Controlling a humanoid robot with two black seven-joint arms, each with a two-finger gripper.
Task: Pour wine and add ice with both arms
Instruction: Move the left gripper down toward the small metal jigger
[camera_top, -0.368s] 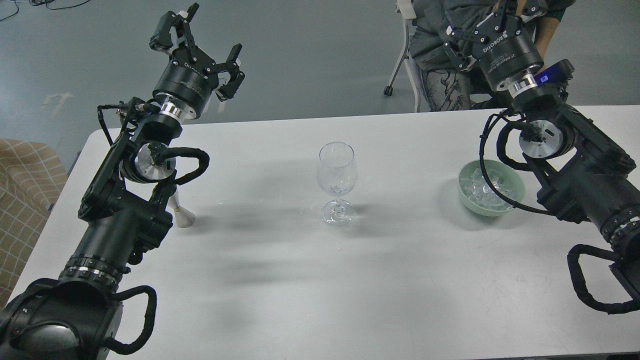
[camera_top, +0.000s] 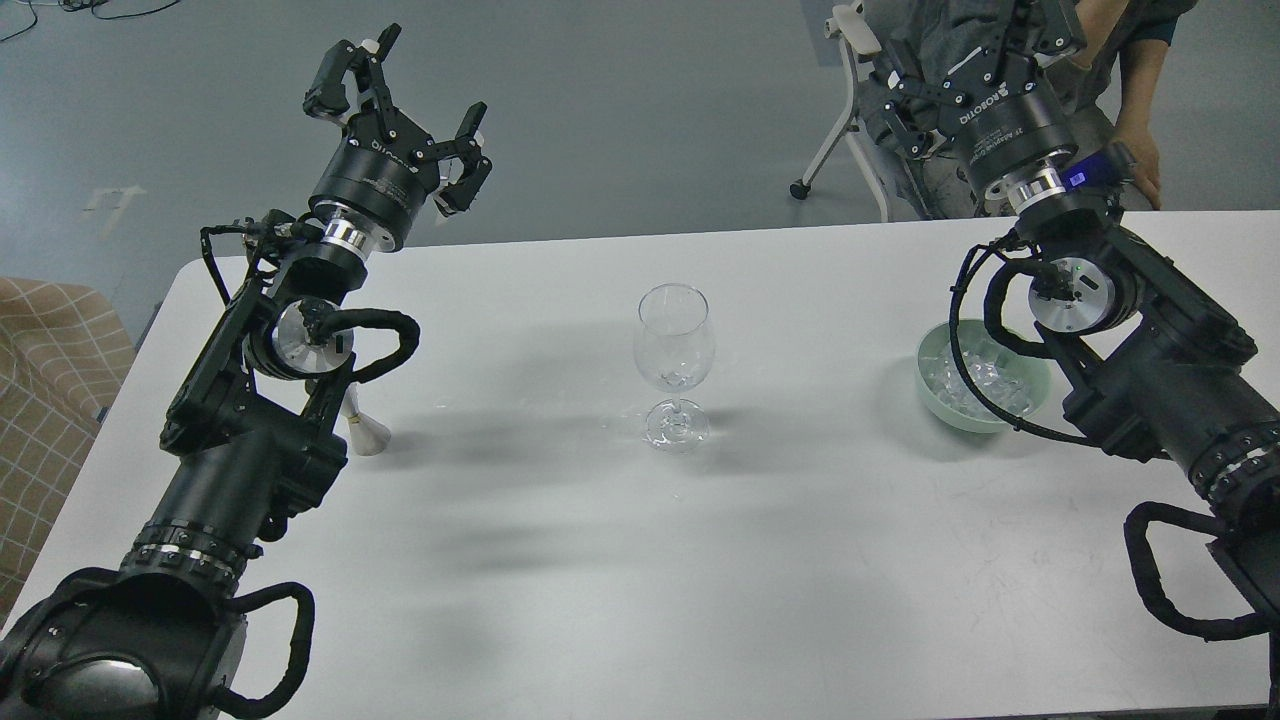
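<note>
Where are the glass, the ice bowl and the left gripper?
glass (camera_top: 674, 340), head view, on its bowl.
ice bowl (camera_top: 934, 400), head view, on its near-left rim.
left gripper (camera_top: 405, 95), head view, between its spread fingers.

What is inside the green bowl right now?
The green bowl holds clear ice cubes. The right arm's cable crosses it, hiding part of the contents.

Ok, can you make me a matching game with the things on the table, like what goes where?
Things:
1. wine glass
2. green bowl
3. left gripper
4. ice

Places or states:
A. lying in the green bowl
B. open, held up past the table's far left edge
C. standing upright in the middle of the white table
D. on the table's right side, partly behind the right arm

Pairs: 1-C, 2-D, 3-B, 4-A
</note>
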